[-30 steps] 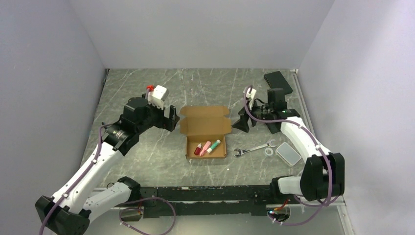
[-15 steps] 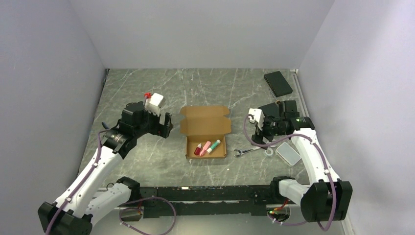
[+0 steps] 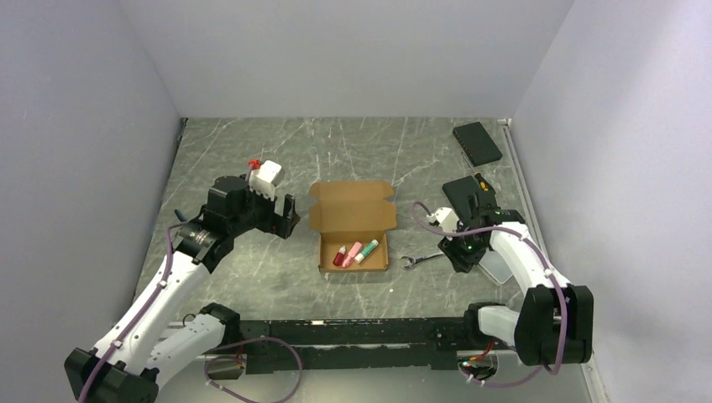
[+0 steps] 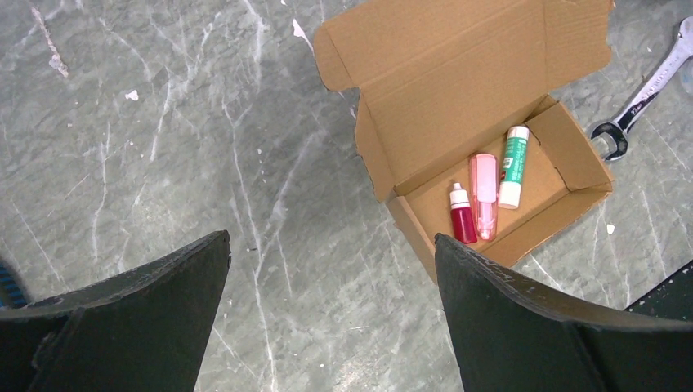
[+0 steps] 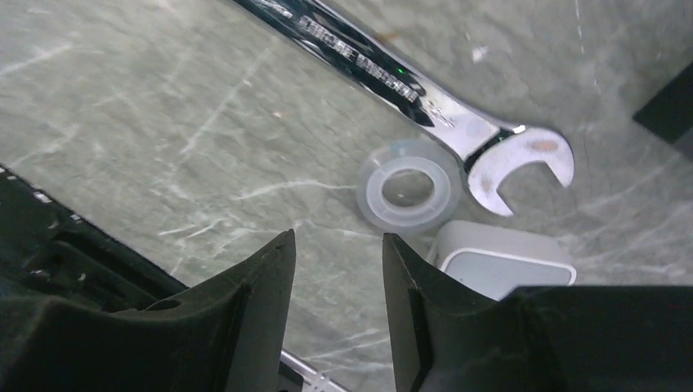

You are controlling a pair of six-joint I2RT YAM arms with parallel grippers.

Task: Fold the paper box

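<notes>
The paper box [image 3: 353, 220] is brown cardboard and stands open in the middle of the table, its lid leaning back. A red bottle [image 4: 462, 220], a pink tube [image 4: 484, 194] and a green-and-white tube [image 4: 513, 163] lie in it. The box also shows in the left wrist view [image 4: 458, 98]. My left gripper [image 3: 290, 217] hangs wide open and empty just left of the box, above bare table [image 4: 329, 237]. My right gripper [image 3: 460, 256] is open and empty, low over the table right of the box [image 5: 337, 237].
A steel wrench [image 3: 430, 257] [image 5: 392, 69], a clear tape roll [image 5: 406, 193] and a small clear case [image 5: 502, 265] lie under the right gripper. Two black pads lie at the back right, one [image 3: 477, 143] far back and one [image 3: 464, 195] nearer. The rail [image 3: 353, 332] runs along the near edge.
My right arm has swung from beside the box's right flap toward the near edge and down to the wrench and clear case. My left gripper drew back slightly from the box.
</notes>
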